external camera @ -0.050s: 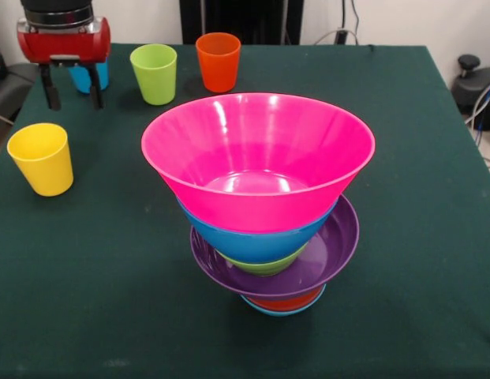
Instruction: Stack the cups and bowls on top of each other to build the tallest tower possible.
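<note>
Gripper: the gripper (72,91) hangs at the table's far left corner in the front view, its two dark fingers (50,91) spread apart with nothing between them, so it is open and empty.
Blue cup: the blue cup (88,76) stands upright right behind the jaws, mostly hidden by the red gripper body. Whether the fingers straddle it or hang just in front of it cannot be told from this view.
Key relation: the blue cup lies directly beyond the jaws and its long axis is vertical, parallel to the fingers. I judge it the likely next pick, with a short drop and a close across its wall.
Other cups: the yellow cup (42,158) stands below and a little left of the jaws in the picture, near. The green cup (155,73) is to their right, and the orange cup (218,61) further right again. All are upright, mouths up.
Tower: the tower (268,237) stands well apart, down and right of the jaws. The pink bowl (258,158) sits on top, over a blue bowl (252,241), a green bowl (264,266), a purple bowl (331,245), then an orange bowl (286,302) and a light-blue bowl (268,309) at the base.
Progress: bowls look stacked; no cup is on yet.
Risk: the stack looks top-heavy over a small base.
</note>
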